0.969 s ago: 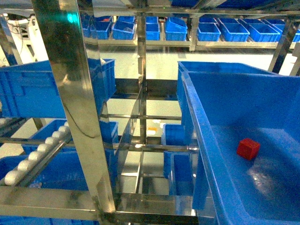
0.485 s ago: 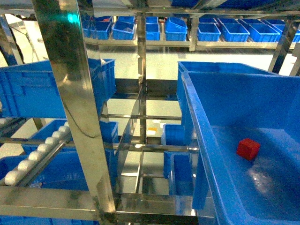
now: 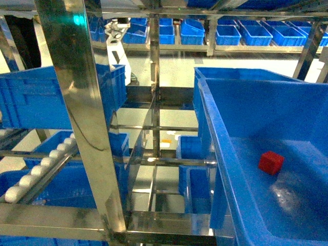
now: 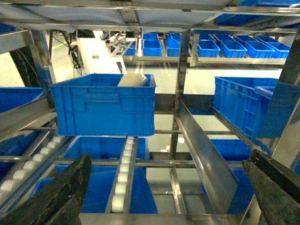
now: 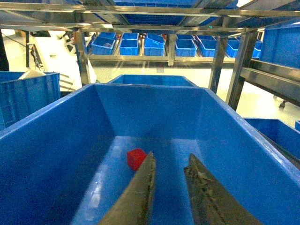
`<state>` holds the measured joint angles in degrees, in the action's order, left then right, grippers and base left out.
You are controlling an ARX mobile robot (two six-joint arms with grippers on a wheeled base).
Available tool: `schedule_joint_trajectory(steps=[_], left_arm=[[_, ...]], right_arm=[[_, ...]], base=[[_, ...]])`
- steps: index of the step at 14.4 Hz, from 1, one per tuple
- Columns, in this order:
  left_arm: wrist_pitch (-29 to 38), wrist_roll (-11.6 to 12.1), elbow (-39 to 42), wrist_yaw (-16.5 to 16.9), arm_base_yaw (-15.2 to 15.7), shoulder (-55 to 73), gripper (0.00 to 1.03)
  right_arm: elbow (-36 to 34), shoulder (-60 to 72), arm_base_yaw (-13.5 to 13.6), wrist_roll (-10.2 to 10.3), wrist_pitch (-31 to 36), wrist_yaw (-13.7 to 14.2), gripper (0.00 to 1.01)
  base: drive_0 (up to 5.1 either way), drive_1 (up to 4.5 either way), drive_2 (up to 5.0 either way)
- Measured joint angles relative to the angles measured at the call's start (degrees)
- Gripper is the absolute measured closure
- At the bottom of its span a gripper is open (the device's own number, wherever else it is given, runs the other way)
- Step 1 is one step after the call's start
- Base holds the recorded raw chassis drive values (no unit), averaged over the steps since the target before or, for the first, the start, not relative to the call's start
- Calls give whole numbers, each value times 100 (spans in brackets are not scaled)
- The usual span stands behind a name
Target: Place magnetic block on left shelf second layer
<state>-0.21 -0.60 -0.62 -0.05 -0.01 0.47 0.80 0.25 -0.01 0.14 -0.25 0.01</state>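
Note:
The magnetic block (image 3: 270, 162), a small red cube, lies on the floor of a large blue tub (image 3: 241, 215) at the right of the head view. In the right wrist view the block (image 5: 136, 158) sits just left of my right gripper (image 5: 171, 157), which is open inside the tub with nothing between its fingers. The left shelf is a shiny steel rack (image 3: 82, 102) with white roller rails (image 4: 124, 168) and a deep blue tub (image 4: 103, 105). My left gripper (image 4: 169, 156) is wide open and empty in front of this rack. Neither gripper shows in the head view.
A white object (image 4: 133, 79) rests in the left tub. Steel posts (image 3: 155, 77) and a slanted divider plate (image 4: 201, 154) stand between the two sides. More blue tubs sit on the lower tiers (image 3: 197, 179). Rows of blue bins (image 3: 256, 33) line the far racks.
A white machine in the far background has shifted right behind the rack, and a dark shape now shows at top left. The block and the tubs have not moved.

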Motion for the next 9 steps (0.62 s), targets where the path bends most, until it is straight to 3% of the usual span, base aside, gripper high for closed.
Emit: schedule_joint_trajectory(steps=[6,7,9], left_arm=[[0,0,0,0,0,0,5],[0,0,0,0,0,0,5],[0,0,0,0,0,0,5]], right_arm=[[0,0,0,0,0,0,8],[0,0,0,2,0,0,1],[0,0,0,0,0,0,3]], base=[[0,0,0],[0,0,0],[0,0,0]])
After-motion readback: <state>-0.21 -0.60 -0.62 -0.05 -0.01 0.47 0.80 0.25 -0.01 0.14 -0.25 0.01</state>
